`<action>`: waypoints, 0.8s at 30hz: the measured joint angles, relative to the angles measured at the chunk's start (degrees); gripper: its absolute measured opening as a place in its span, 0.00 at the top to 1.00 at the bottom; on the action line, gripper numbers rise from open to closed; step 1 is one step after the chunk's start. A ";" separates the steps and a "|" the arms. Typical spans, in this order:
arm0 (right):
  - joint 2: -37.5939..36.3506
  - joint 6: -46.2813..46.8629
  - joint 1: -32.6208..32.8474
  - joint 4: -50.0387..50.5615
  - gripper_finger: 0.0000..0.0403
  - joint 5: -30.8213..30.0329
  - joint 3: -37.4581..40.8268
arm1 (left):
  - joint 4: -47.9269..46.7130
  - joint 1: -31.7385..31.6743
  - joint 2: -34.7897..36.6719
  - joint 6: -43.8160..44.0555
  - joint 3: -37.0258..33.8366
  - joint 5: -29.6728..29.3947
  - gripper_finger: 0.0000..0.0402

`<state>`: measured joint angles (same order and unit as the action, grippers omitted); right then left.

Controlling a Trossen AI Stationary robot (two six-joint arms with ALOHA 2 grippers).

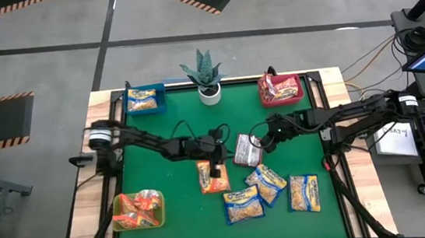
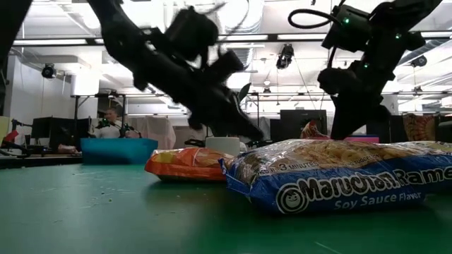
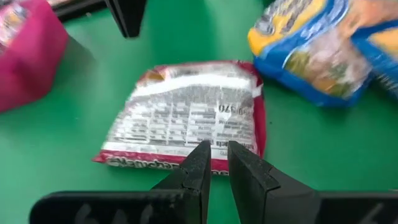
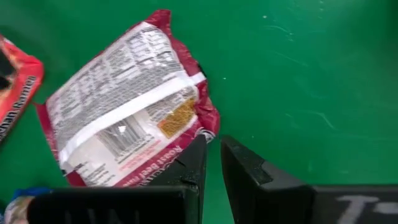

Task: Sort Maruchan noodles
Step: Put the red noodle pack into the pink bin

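Bins [image 1: 145, 100] part-filled; five pkts [image 1: 252, 192] left at 6 o'clock. Both grippers [image 1: 216, 168] [image 1: 259, 139] together, empty.

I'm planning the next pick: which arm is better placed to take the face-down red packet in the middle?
Probably the right: the right gripper sits at the red packet's edge on the red bin's side. The left gripper hovers at the red packet's left edge.
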<state>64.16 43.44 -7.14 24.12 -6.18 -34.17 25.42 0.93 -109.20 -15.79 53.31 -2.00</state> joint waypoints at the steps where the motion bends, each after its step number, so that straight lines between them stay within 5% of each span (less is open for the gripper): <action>1: -0.02 0.29 -0.04 -0.29 0.91 -0.11 0.23 | -0.02 -0.08 -1.26 0.00 0.69 0.00 0.91; 8: -0.02 4.53 -2.29 -0.61 0.82 2.21 0.78 | 0.14 -0.09 -7.99 0.05 5.28 0.18 0.91; 16: -0.02 5.30 -4.68 -2.65 0.52 4.30 3.40 | 0.88 -1.16 -10.15 2.60 5.89 0.51 0.91; 24: 0.30 9.58 -4.80 -19.59 0.25 7.92 10.41 | 0.71 -2.61 -10.16 4.28 5.11 0.43 0.91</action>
<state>64.46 53.01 -11.94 4.53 1.74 -23.76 26.14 -1.69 -119.36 -11.52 58.41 -1.57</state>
